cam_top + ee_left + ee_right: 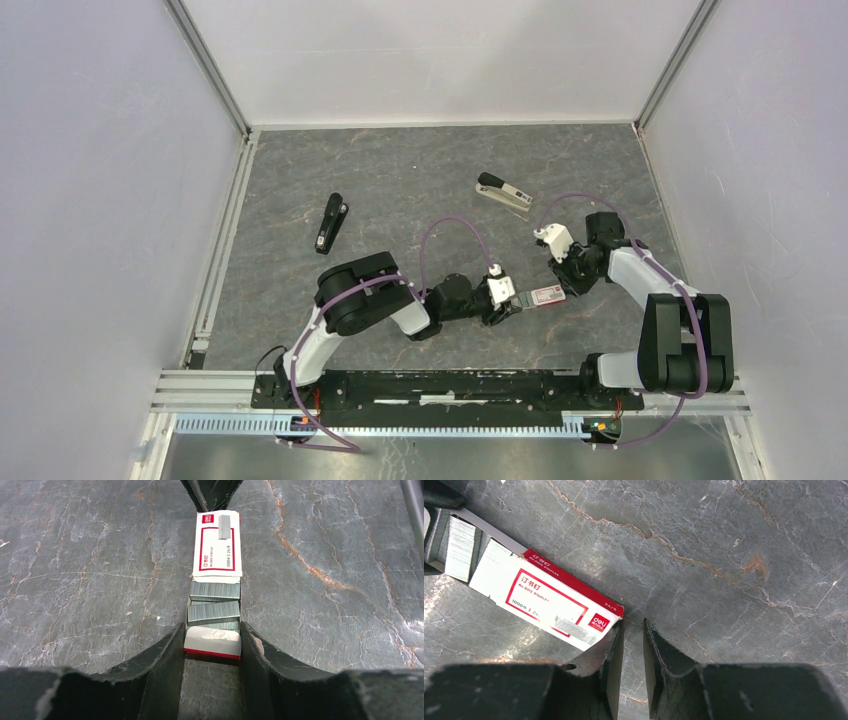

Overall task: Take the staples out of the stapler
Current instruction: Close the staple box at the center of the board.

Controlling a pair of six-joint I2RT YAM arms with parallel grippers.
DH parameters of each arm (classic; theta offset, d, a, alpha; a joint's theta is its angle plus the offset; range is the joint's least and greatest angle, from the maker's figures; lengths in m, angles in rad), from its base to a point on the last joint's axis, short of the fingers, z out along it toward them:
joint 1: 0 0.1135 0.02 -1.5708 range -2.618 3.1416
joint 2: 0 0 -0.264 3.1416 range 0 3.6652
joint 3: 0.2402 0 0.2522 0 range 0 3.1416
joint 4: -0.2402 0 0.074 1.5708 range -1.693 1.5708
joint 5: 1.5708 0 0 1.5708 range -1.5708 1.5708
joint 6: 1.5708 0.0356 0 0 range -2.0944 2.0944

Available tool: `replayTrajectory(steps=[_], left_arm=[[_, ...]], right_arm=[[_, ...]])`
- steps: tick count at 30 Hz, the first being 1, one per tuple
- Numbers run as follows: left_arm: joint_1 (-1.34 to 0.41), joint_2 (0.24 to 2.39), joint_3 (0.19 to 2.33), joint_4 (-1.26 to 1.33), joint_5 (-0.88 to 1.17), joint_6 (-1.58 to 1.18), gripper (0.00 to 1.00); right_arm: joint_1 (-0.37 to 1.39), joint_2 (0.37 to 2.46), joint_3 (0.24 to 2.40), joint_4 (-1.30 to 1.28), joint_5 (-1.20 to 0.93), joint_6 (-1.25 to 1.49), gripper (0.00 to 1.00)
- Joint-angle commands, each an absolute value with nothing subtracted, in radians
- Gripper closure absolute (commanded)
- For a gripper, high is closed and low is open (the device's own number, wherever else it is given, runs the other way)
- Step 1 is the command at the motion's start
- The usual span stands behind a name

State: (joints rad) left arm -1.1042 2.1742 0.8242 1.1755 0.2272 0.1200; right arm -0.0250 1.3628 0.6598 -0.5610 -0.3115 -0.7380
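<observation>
Up the table from above, the stapler lies slantwise beyond your right gripper, the nearer one, well apart from both arms; at the left wrist, your left gripper clamps the staple box by its drawer end, staple strips lying crosswise; at the right wrist, jaws stand narrowly apart, empty, just beside the box's corner.

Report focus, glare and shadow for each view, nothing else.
Top external: even, diffuse light, faint shadows; the stapler is small yet crisp. Left wrist: staple box print sharp, left gripper dark and soft-edged in front. Right wrist: box lettering readable, mild sheen on the table, right gripper underexposed, nearly black.
</observation>
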Motion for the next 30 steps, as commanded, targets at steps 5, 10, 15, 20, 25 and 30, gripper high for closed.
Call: replayTrajectory(steps=[5, 10, 15, 20, 25, 30], left_arm=[[-1.153, 2.206, 0.839, 1.107, 0.037, 0.060, 0.52], [-1.164, 2.227, 0.858, 1.123, 0.066, 0.038, 0.51], [-1.164, 2.230, 0.888, 1.107, 0.084, 0.020, 0.49], [-1.162, 2.198, 0.902, 1.081, 0.062, -0.051, 0.38], [-1.153, 2.123, 0.889, 1.054, 0.044, -0.112, 0.25], [-1.132, 2.013, 0.863, 1.028, 0.062, -0.177, 0.21]], right_arm=[[-0.006, 1.387, 0.614, -0.578, -0.321, -0.733, 0.73], [-0.005, 1.398, 0.615, -0.567, -0.334, -0.724, 0.73], [0.028, 1.401, 0.617, -0.559, -0.333, -0.719, 0.72], [0.023, 1.379, 0.622, -0.536, -0.309, -0.707, 0.67], [-0.009, 1.356, 0.646, -0.532, -0.310, -0.704, 0.64], [-0.060, 1.350, 0.651, -0.533, -0.319, -0.718, 0.63]])
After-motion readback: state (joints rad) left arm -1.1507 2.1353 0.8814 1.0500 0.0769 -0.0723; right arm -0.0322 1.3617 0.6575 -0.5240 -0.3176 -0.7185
